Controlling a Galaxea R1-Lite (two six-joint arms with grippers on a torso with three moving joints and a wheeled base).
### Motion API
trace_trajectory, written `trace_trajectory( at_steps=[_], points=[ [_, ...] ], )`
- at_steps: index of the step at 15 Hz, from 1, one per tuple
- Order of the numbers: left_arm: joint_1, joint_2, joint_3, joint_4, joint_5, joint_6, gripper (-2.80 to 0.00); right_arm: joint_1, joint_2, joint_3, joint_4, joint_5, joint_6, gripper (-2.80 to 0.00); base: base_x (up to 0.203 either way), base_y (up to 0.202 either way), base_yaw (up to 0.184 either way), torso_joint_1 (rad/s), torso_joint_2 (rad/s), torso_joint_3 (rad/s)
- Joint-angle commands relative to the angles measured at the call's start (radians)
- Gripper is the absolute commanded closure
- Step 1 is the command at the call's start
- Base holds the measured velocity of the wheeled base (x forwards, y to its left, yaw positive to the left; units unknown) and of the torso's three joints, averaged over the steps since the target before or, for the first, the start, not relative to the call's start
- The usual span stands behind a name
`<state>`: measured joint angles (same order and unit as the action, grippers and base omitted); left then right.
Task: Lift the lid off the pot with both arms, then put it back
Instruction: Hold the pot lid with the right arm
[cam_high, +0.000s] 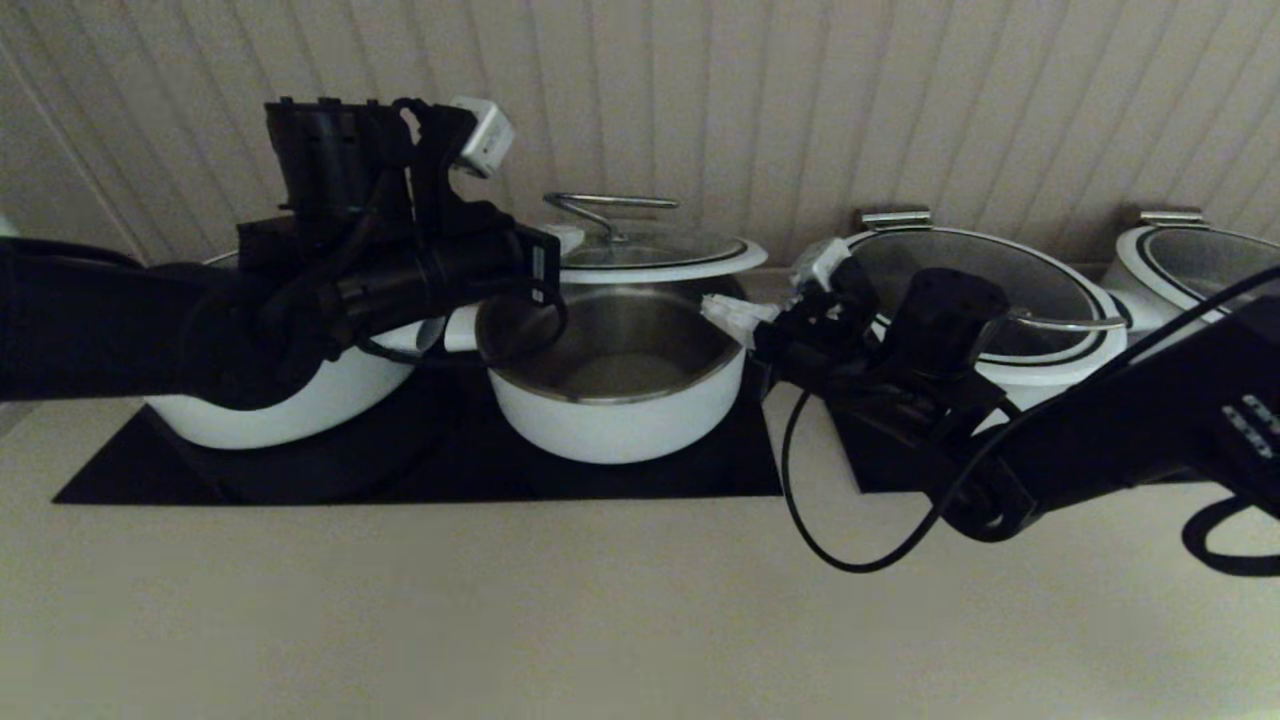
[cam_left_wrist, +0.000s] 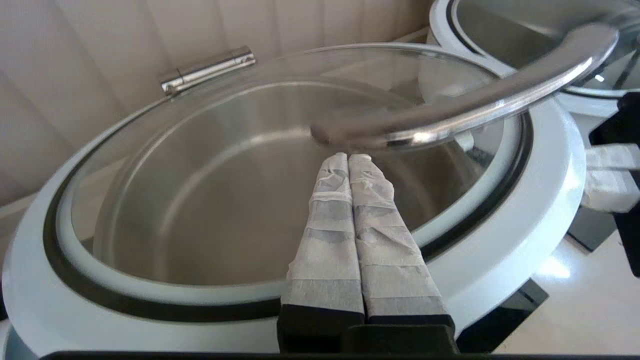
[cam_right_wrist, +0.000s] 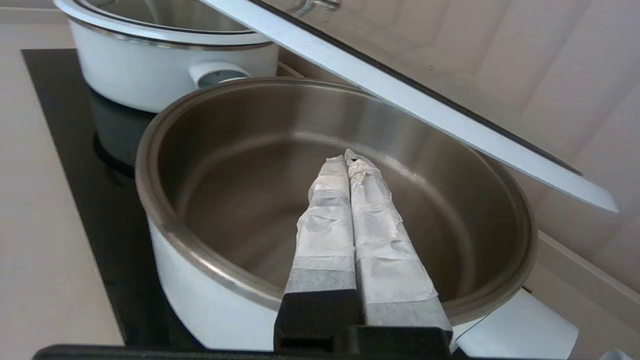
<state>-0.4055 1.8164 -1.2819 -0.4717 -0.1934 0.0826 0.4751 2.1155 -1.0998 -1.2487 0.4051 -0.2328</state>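
The middle white pot (cam_high: 615, 420) stands open on the black cooktop, its steel inside bare. Its glass lid (cam_high: 655, 252) with a white rim hangs tilted above the pot's back edge. My left gripper (cam_high: 566, 238) is shut, its taped tips just under the lid's metal handle (cam_high: 610, 203). In the left wrist view the tips (cam_left_wrist: 348, 157) touch the underside of the handle (cam_left_wrist: 475, 105) over the glass (cam_left_wrist: 200, 175). My right gripper (cam_high: 725, 312) is shut and empty at the pot's right rim. In the right wrist view it (cam_right_wrist: 346, 156) points into the pot (cam_right_wrist: 200, 300), below the lid's rim (cam_right_wrist: 400, 95).
A second white pot (cam_high: 290, 410) stands at the left behind my left arm. A lidded pot (cam_high: 985, 300) stands at the right and another (cam_high: 1195, 265) at the far right. The black cooktop (cam_high: 400, 470) lies on a beige counter; a panelled wall is close behind.
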Motion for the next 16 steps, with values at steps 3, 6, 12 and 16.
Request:
trace_trajectory(
  at_steps=[3, 6, 12, 16],
  points=[
    [-0.001, -0.005, 0.063, -0.098, -0.003, 0.000, 0.00, -0.003, 0.030, -0.095, 0.002, -0.005, -0.002, 0.00, 0.000, 0.000, 0.000, 0.000, 0.00, 0.000],
    [0.000, -0.003, 0.065, -0.102, -0.003, 0.000, 0.00, -0.001, 0.060, -0.163, 0.009, -0.006, -0.002, 0.00, 0.000, 0.000, 0.000, 0.000, 0.00, 0.000],
    [0.005, -0.029, 0.080, -0.097, -0.001, 0.003, 0.00, 0.000, 0.072, -0.183, 0.009, -0.012, -0.002, 0.00, 0.000, 0.000, 0.000, 0.000, 0.00, 0.000],
    [0.035, -0.069, 0.088, -0.090, -0.001, 0.013, 0.00, 0.000, 0.072, -0.183, 0.009, -0.012, -0.002, 0.00, 0.000, 0.000, 0.000, 0.000, 0.00, 0.000]
  ],
)
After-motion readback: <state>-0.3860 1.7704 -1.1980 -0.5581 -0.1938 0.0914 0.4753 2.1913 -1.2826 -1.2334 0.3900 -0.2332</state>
